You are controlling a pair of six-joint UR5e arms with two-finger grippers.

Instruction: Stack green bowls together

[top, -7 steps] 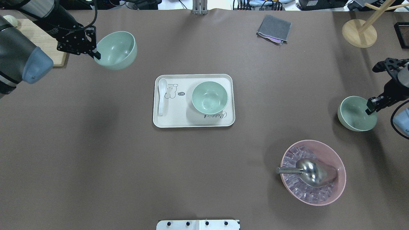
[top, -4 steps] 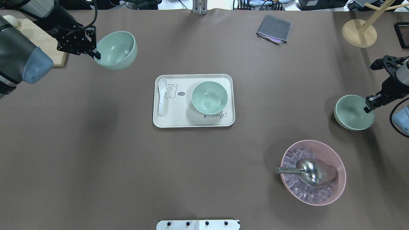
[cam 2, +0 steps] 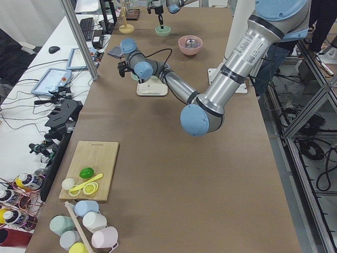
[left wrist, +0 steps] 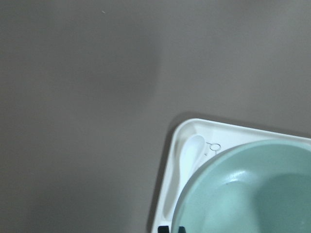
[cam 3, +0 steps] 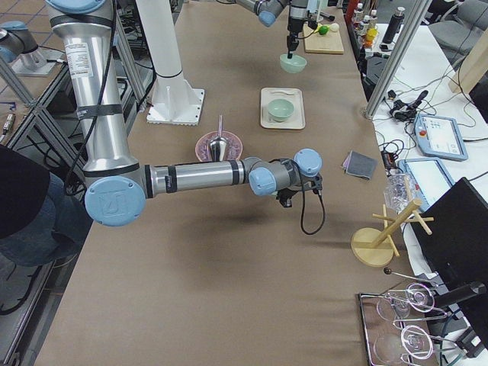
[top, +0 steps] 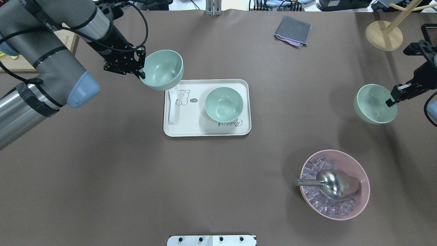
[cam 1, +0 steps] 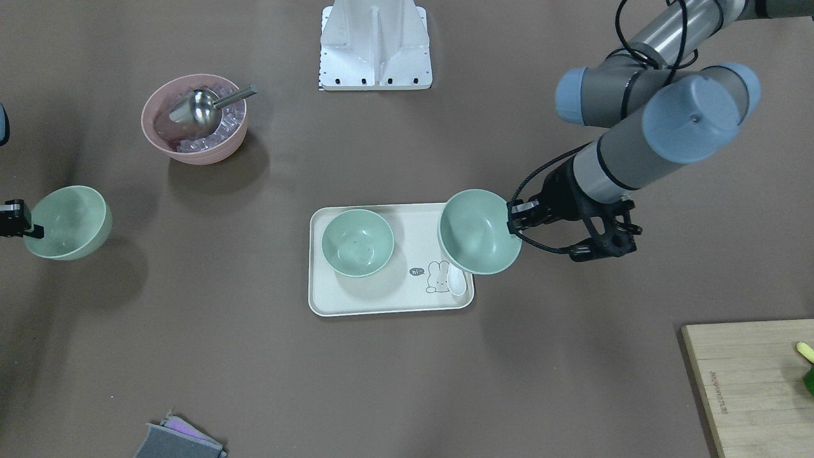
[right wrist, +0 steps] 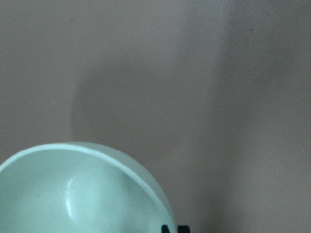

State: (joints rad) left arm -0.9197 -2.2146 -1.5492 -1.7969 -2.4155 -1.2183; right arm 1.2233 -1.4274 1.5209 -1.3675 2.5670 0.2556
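One green bowl (top: 224,104) (cam 1: 357,242) sits on the right part of the white tray (top: 191,130) (cam 1: 331,299). My left gripper (top: 141,76) (cam 1: 510,224) is shut on the rim of a second green bowl (top: 161,70) (cam 1: 478,231) (left wrist: 252,189) and holds it in the air over the tray's far left corner. My right gripper (top: 390,101) (cam 1: 30,232) is shut on the rim of the third green bowl (top: 374,104) (cam 1: 67,222) (right wrist: 77,194), held above the table at the right.
A white spoon (top: 172,106) lies on the tray's left side. A pink bowl (top: 335,184) with ice and a metal scoop stands front right. A grey cloth (top: 293,31), a wooden stand (top: 384,35) and a cutting board (cam 1: 750,381) lie at the edges.
My left arm has carried its bowl right and toward the tray, from the far left to over the tray's corner. My right gripper has lifted its bowl and moved it farther away.
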